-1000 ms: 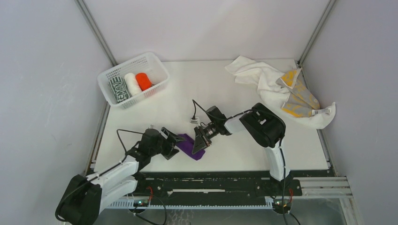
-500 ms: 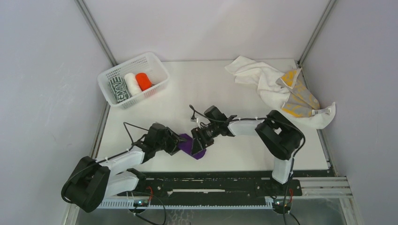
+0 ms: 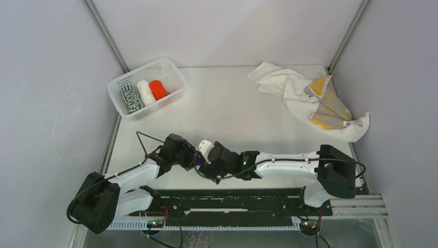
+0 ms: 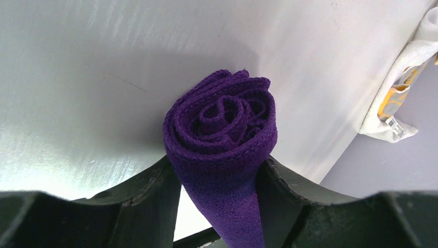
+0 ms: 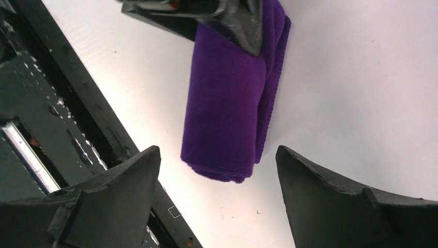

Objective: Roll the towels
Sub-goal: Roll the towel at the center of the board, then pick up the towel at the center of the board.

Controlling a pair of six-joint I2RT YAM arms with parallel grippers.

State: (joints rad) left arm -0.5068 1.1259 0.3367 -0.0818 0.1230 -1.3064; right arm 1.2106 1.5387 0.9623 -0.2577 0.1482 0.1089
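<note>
A purple towel (image 4: 222, 129), rolled into a tight spiral, sits between the fingers of my left gripper (image 4: 219, 178), which is shut on it just above the white table. From above, only a sliver of the purple towel (image 3: 198, 160) shows between my left gripper (image 3: 191, 157) and my right gripper (image 3: 205, 166). In the right wrist view the purple towel (image 5: 232, 98) lies lengthwise, with a left finger (image 5: 243, 20) on its far end. My right gripper (image 5: 217, 152) stands open around the roll's near end without touching it.
A white mesh basket (image 3: 170, 64) at the back left holds rolled green-and-white (image 3: 129, 99), white (image 3: 146, 92) and orange (image 3: 158, 89) towels. A crumpled white towel (image 3: 286, 85) and a yellow-and-grey one (image 3: 328, 108) lie at the back right. The black rail (image 3: 232, 199) runs along the near edge.
My right gripper has opened and let go of the purple roll, and it has risen a little. My left gripper has closed on the roll.
</note>
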